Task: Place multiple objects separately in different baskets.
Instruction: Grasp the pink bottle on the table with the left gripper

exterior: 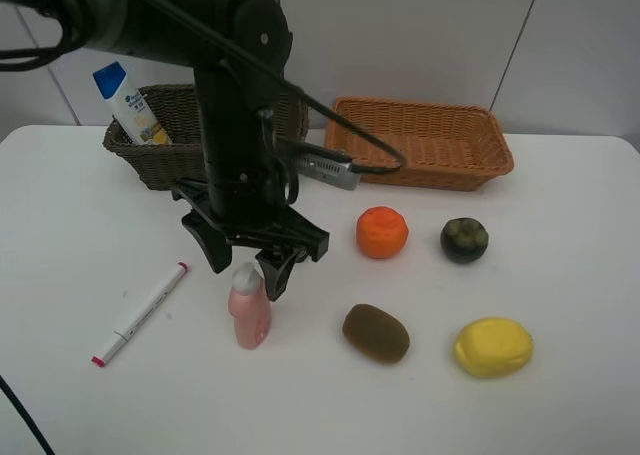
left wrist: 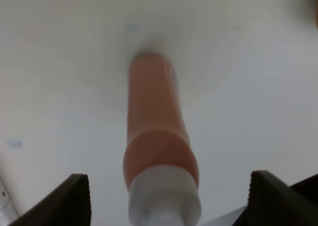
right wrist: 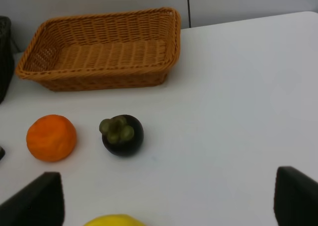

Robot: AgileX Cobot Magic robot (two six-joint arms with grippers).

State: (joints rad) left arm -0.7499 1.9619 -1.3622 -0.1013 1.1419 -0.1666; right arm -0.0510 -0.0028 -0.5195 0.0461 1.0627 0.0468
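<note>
Starting nearest me: yellow lemon (exterior: 492,347), brown kiwi (exterior: 376,333) and white marker (exterior: 140,313) lie loose on the bench (exterior: 60,225). Between the marker and the kiwi the small pink bottle (exterior: 250,315) stands upright. My left hand (exterior: 247,273) hangs over it, jaws spread wide either side of the cap, gripping nothing. Right hand (right wrist: 166,198) is also wide open and empty.

Risk, my judgement: the bottle is tall and narrow, so one finger touching first would topple it.

Farther back: orange (exterior: 382,232), mangosteen (exterior: 464,240). Farthest: orange-tan basket (exterior: 420,140) and dark basket (exterior: 150,160), the latter holding the shampoo bottle (exterior: 128,100).
</note>
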